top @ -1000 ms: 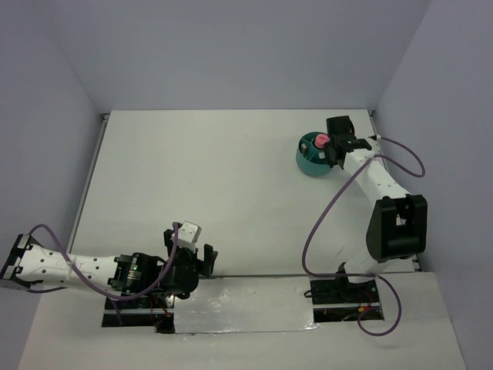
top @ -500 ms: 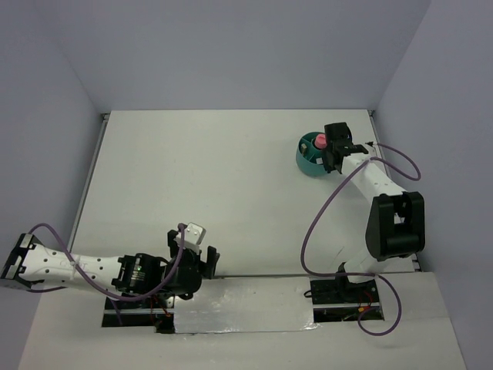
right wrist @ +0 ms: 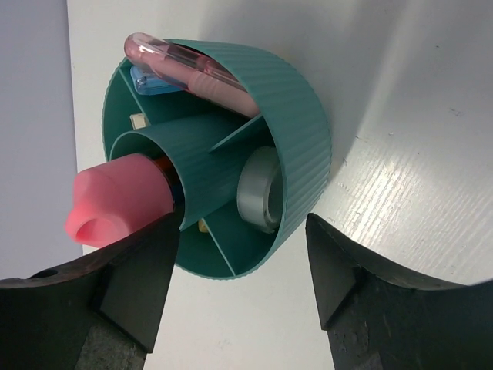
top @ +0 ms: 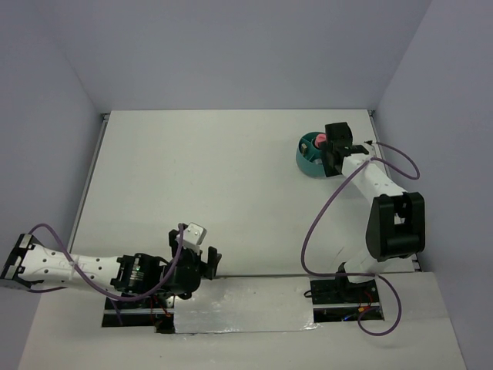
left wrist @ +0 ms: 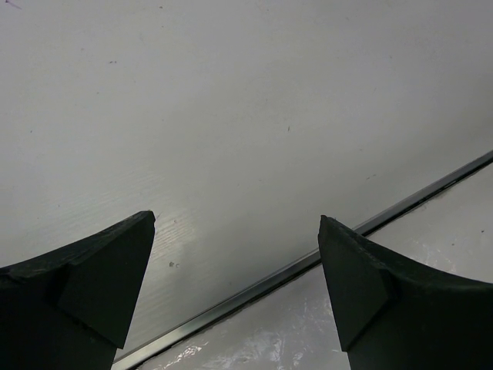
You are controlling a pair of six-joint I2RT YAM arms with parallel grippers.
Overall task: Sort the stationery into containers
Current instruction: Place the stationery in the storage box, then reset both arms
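The teal round organizer stands at the table's far right. A pink tube sticks up out of its centre cup. The ring compartments hold a long pink stick, a blue stick, a clear ring and a small tan block. Just above the organizer's near rim hovers my right gripper, open and holding nothing, its left finger close beside the pink tube. My left gripper is wide open over bare table at the near edge.
A dark metal strip runs along the table's near edge under the left gripper, with shiny foil-covered board beyond it. Grey walls enclose the table on three sides. A purple cable loops beside the right arm.
My right gripper's jaws have opened above the organizer, and the wrist has edged slightly left. The left arm has drifted a little to the right, still wide open.
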